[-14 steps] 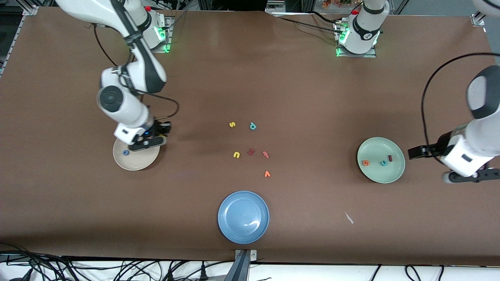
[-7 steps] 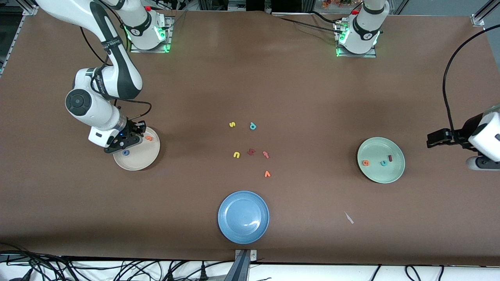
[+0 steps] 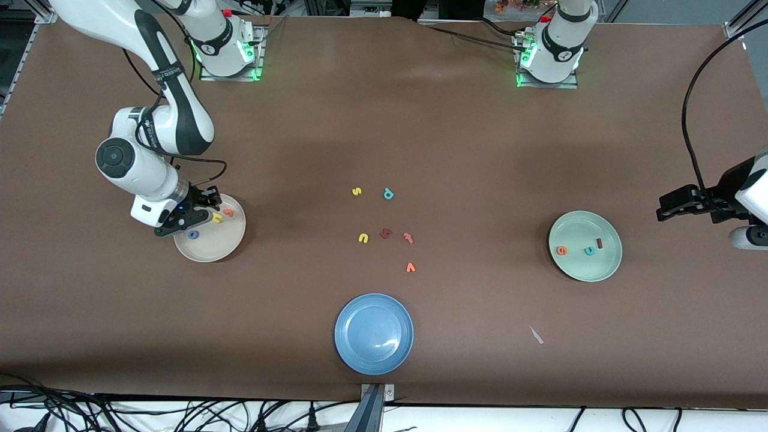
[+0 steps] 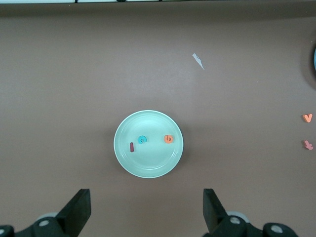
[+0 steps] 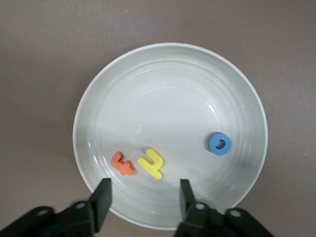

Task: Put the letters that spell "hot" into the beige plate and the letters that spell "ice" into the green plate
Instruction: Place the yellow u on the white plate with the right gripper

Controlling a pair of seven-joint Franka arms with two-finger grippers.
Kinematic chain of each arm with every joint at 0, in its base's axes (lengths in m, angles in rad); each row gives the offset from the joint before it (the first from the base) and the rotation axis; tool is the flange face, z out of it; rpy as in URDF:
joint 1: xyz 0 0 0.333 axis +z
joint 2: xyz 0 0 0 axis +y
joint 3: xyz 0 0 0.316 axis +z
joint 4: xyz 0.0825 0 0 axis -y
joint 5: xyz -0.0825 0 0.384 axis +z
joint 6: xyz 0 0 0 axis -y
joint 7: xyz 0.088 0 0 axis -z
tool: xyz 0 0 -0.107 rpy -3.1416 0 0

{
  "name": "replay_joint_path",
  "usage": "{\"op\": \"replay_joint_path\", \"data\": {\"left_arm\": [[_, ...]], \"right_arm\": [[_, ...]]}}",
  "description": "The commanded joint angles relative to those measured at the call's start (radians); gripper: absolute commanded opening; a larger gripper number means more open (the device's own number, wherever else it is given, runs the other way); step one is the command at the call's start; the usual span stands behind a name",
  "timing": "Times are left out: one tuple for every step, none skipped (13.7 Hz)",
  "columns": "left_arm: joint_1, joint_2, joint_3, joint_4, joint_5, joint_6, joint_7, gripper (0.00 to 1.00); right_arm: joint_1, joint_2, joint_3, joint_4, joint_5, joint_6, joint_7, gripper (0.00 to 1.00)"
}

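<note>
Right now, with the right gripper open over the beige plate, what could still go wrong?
The right gripper, open, hangs low over the beige plate, with the yellow h and orange t just under its fingers; a sideways exit might flick them out. Both lie near the rim, so a nudge to the plate could spill them. The left gripper waits open, off the green plate.

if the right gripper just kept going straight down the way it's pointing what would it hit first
Most likely the beige plate. The right gripper is open and points down over the plate's edge, with the yellow h lying just ahead of its fingertips. It might catch the h or the rim first; the depth is hard to judge.
</note>
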Motion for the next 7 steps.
{"op": "replay_joint_path", "data": {"left_arm": [[0.001, -0.002, 0.011, 0.008, -0.03, -0.013, 0.029, 1.0], [0.001, -0.002, 0.011, 0.008, -0.03, -0.016, 0.03, 1.0], [0.004, -0.003, 0.009, 0.008, -0.032, -0.018, 0.033, 1.0], [0.001, -0.003, 0.011, 0.007, -0.032, -0.018, 0.035, 1.0], [-0.016, -0.014, 0.012, 0.007, -0.03, -0.019, 0.03, 1.0], [-0.045, -0.02, 0.023, 0.007, -0.027, -0.019, 0.032, 1.0], [-0.062, -0.023, 0.033, 0.004, -0.023, -0.022, 0.03, 1.0]], "right_arm": [[-0.004, -0.009, 0.003, -0.007, -0.014, 0.013, -0.021, 0.99], [-0.006, -0.017, 0.005, -0.006, -0.012, 0.007, -0.016, 1.0], [-0.006, -0.031, 0.003, -0.004, -0.014, 0.004, -0.017, 1.0], [-0.007, -0.063, 0.005, -0.001, -0.014, -0.028, -0.014, 1.0], [-0.007, -0.097, 0.008, 0.022, -0.008, -0.105, -0.007, 1.0], [-0.007, -0.124, 0.009, 0.073, 0.0, -0.224, 0.016, 1.0], [-0.006, -0.141, 0.011, 0.157, 0.0, -0.368, 0.072, 1.0]]}}
